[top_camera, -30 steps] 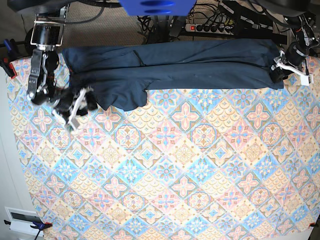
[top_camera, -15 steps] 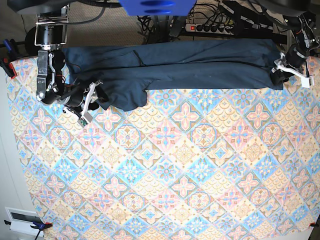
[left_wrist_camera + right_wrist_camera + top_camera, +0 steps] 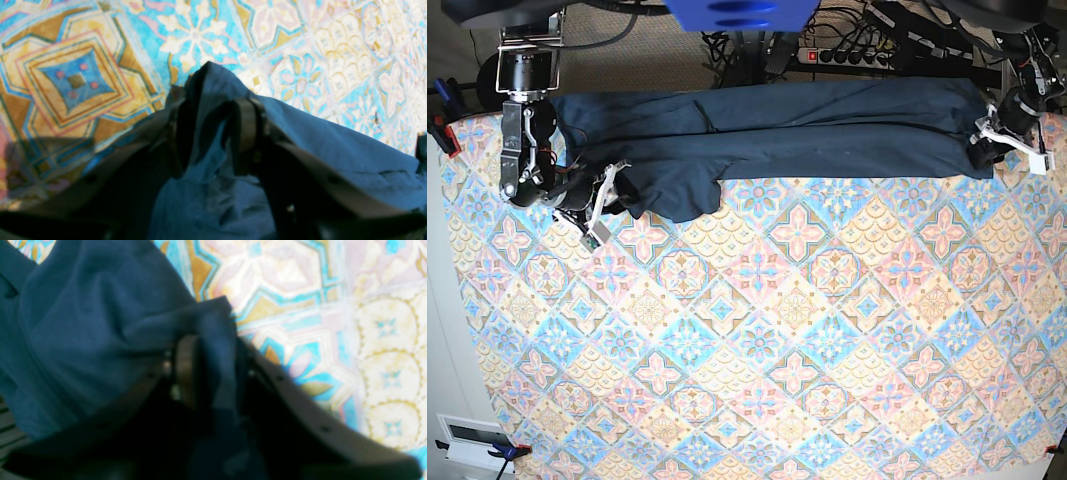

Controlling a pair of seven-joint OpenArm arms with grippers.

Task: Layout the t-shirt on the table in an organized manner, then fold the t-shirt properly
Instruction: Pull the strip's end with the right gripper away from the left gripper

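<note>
The dark navy t-shirt (image 3: 827, 125) lies stretched in a long band along the far edge of the patterned table (image 3: 797, 330). My left gripper (image 3: 985, 140) is at the shirt's right end in the base view. In its wrist view, the left gripper (image 3: 210, 133) is shut on a raised fold of the t-shirt (image 3: 333, 146). My right gripper (image 3: 610, 190) is at the hanging lower-left flap. In the right wrist view, the right gripper (image 3: 213, 370) has a fold of the t-shirt (image 3: 83, 323) between its jaws. No label mark shows.
A power strip (image 3: 857, 55) and cables lie on the floor behind the table. A clamp (image 3: 442, 130) grips the cloth at the far left corner. A white box (image 3: 472, 440) sits by the near left corner. Bare cloth spreads in front of the shirt.
My right gripper moved slightly at the shirt's lower-left flap and is closing on it. The left gripper and its end of the shirt stayed put.
</note>
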